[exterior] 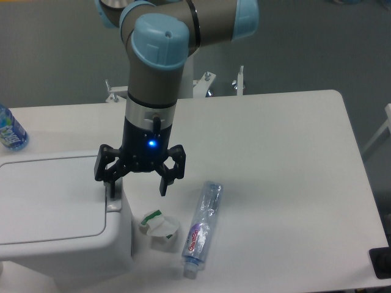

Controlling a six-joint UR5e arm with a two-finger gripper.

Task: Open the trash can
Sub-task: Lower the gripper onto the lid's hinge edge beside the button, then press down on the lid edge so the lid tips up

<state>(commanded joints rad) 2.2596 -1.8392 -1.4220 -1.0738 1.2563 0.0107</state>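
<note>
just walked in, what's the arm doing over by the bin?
The arm has its gripper open at the right edge of the trash can, one finger right at the grey latch. The lid lies flat and closed. It grips nothing. Lying untouched on the table: a crushed bottle and a small cup, with another bottle at the far left.
</note>
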